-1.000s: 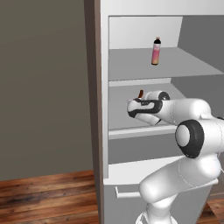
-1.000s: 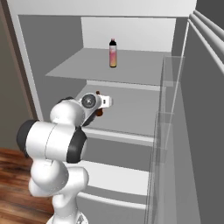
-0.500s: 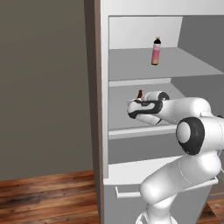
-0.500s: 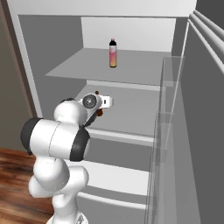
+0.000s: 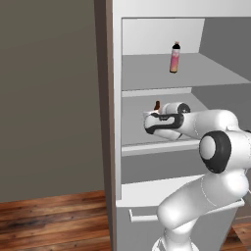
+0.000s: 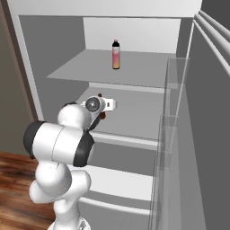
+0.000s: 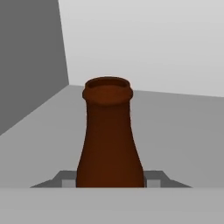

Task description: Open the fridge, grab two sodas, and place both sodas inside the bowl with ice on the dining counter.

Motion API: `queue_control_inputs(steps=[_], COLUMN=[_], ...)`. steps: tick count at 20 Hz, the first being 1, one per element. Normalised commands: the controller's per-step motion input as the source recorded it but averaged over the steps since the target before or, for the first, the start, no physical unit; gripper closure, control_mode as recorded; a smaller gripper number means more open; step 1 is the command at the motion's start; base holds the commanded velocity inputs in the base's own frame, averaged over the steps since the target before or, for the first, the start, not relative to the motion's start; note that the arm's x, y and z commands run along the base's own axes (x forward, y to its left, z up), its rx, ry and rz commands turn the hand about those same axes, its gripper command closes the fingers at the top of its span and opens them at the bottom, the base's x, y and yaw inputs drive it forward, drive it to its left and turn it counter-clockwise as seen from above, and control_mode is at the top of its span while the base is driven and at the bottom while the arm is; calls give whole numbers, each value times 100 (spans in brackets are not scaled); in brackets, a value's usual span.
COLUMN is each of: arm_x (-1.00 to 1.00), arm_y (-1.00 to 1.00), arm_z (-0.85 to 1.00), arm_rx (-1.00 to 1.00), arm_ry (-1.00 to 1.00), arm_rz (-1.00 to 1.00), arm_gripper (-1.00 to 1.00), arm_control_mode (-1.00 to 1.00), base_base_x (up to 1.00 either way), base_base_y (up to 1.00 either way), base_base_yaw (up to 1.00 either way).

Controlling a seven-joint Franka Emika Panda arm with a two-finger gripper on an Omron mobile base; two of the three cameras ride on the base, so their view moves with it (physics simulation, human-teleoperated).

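Grey shelves and pale walls of the open fridge [image 6: 54, 54] surround the work, its door swung wide to the right. The step in hand is lifting out the first soda, and judged from how things lie it wants a short straight rise to free the base from the middle shelf [image 6: 134, 112], then a level draw back toward the base, bottle upright, so the neck does not catch the shelf above.

Nearest, the claw [image 5: 153, 119] sits low over that middle shelf, drawn nearly shut on the cola bottle [image 7: 109, 140]. In the hand view the brown body fills the gap, with a grey finger pad [image 7: 153, 179] tight against it on each side and no shelf showing between. The grip lies around mid-bottle; the flared neck and open-looking rim rise above the claw, leaning neither way.

Farther off, above the claw and deeper in, the pink bottle [image 5: 175, 58] with its black cap stands upright on the upper shelf [image 5: 157, 73], well apart from the arm. It comes second; a reach for it should enter above the shelf's front edge.
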Motion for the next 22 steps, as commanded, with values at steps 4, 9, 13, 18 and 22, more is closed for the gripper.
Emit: queue_control_inputs(steps=[4, 9, 13, 18, 22], arm_x=[0, -19, -49, -42, -37], arm_y=[-10, -18, 0, 0, 4], arm_z=[0, 1, 22, 35, 45], arm_rx=[0, 1, 0, -3, -12], arm_ry=[0, 0, 0, 7, 18], arm_rz=[0, 0, 0, 0, 0], arm_gripper=[100, 100, 100, 100, 100], arm_control_mode=[-100, -100, -100, -100, -100], base_base_x=[0, 0, 0, 0, 0], base_base_y=[0, 0, 0, 0, 0], base_base_yaw=[0, 0, 0, 0, 0])
